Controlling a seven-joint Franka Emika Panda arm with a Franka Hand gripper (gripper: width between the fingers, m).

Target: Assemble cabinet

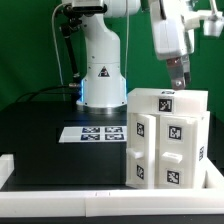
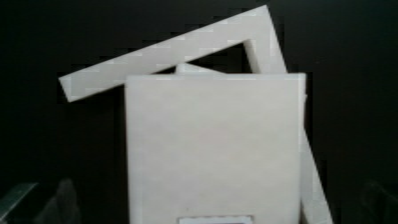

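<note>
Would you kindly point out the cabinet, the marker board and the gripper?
cabinet [image 1: 165,135], exterior view, tagged front face.
marker board [image 1: 92,133], exterior view, its printed tags.
gripper [image 1: 177,70], exterior view, between its fingertips above the cabinet.

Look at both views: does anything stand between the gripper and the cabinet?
Nothing visible does. In the exterior view the gripper hangs just above the cabinet with only open air between. The marker board lies flat to the exterior view's left, out of the path.

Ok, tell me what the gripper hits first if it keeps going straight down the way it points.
Most likely the top of the cabinet: the gripper hangs just above it, pointing down. Depth is unclear, so it may sit slightly behind. The wrist view shows white panels directly ahead.
</note>
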